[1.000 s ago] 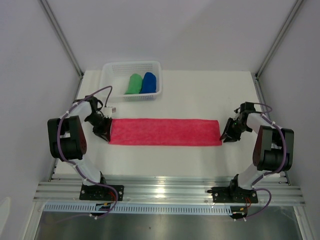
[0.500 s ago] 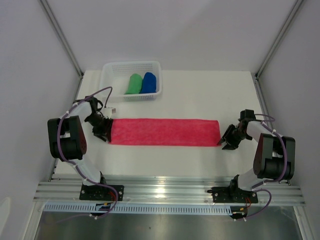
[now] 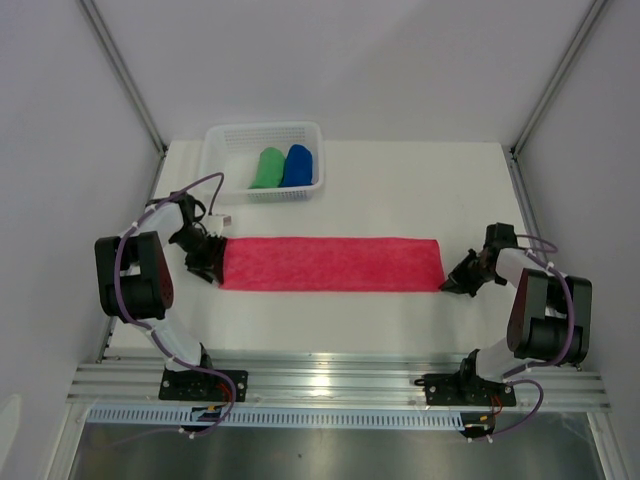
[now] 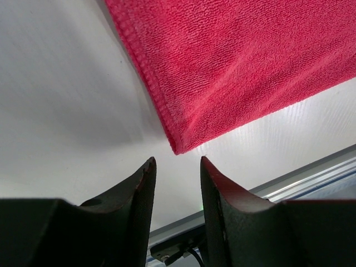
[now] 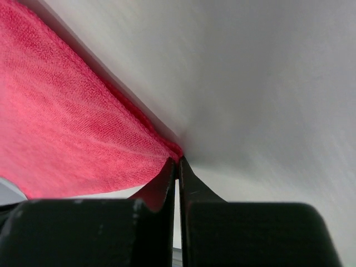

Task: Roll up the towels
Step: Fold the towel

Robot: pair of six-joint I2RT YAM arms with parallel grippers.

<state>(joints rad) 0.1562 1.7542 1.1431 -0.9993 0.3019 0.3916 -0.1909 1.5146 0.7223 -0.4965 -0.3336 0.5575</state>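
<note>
The pink-red towel [image 3: 330,264] lies flat as a long strip across the table. My left gripper [image 3: 207,266] is open at its left end. In the left wrist view [image 4: 177,159] the jaws stand apart just off the towel's near corner [image 4: 233,67], not touching it. My right gripper [image 3: 453,284] is at the right end. In the right wrist view [image 5: 178,159] its jaws are pressed together on the tip of the towel's corner [image 5: 72,133]. The green towel [image 3: 267,167] and the blue towel [image 3: 298,165] lie rolled in the basket.
The white mesh basket [image 3: 225,150] stands at the back left of the table. An aluminium rail [image 3: 330,380] runs along the near edge by the arm bases. White enclosure walls stand on both sides.
My right gripper has moved toward the near right corner of the pink-red towel and closed from open. The left gripper and the towel have hardly moved.
</note>
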